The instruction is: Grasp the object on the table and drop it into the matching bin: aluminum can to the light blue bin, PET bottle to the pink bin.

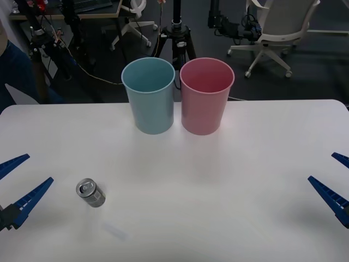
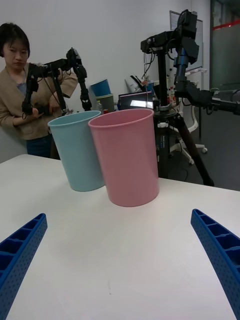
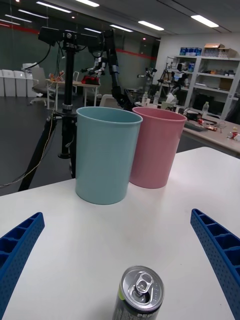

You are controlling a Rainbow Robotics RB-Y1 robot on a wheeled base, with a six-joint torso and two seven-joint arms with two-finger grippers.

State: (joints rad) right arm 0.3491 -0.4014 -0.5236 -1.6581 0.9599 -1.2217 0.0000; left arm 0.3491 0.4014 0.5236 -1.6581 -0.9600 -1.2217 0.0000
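Can point(image 1: 90, 192) just beside left tool point(image 1: 19, 183) (open).

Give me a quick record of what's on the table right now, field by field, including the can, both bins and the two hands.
can: aluminum can, upright on the table, near the left hand
light blue bin, far side of table, empty as far as visible
pink bin, right beside the blue one
left hand, open, low at the left edge
right hand, open, low at the right edge
task state: can not yet grasped
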